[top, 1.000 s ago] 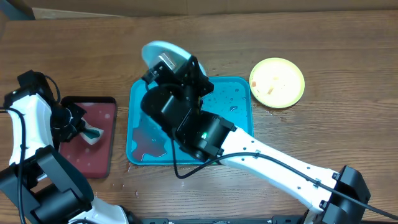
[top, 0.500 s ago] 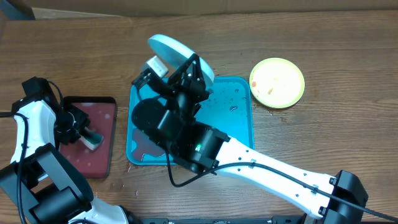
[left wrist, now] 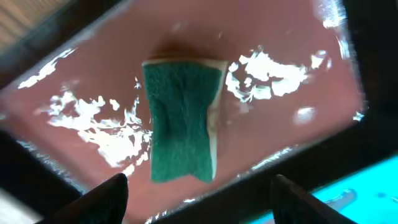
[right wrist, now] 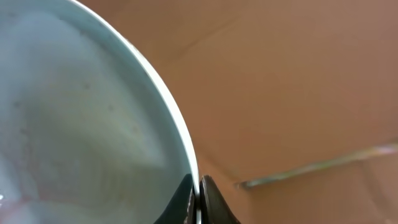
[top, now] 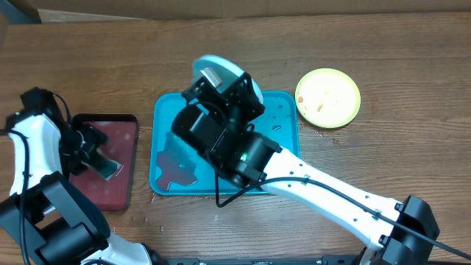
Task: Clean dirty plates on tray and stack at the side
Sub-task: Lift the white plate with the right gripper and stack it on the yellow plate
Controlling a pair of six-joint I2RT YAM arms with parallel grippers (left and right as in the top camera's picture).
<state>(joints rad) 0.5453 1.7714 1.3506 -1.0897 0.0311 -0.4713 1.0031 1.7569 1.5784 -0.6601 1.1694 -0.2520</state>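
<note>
Dropped from the now-spread left hand [left wrist: 208,199], the sponge [left wrist: 180,121] rests parked while the right hand [right wrist: 198,193] pinches the mint plate [right wrist: 81,106] by its rim for stacking.

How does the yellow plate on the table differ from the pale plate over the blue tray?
The yellow plate lies flat on the table, free of any grip; the pale plate is tilted up, its rim pinched by the right gripper. The yellow plate's rim is yellow-green, the pale plate's mint. Both are round and shallow.
</note>
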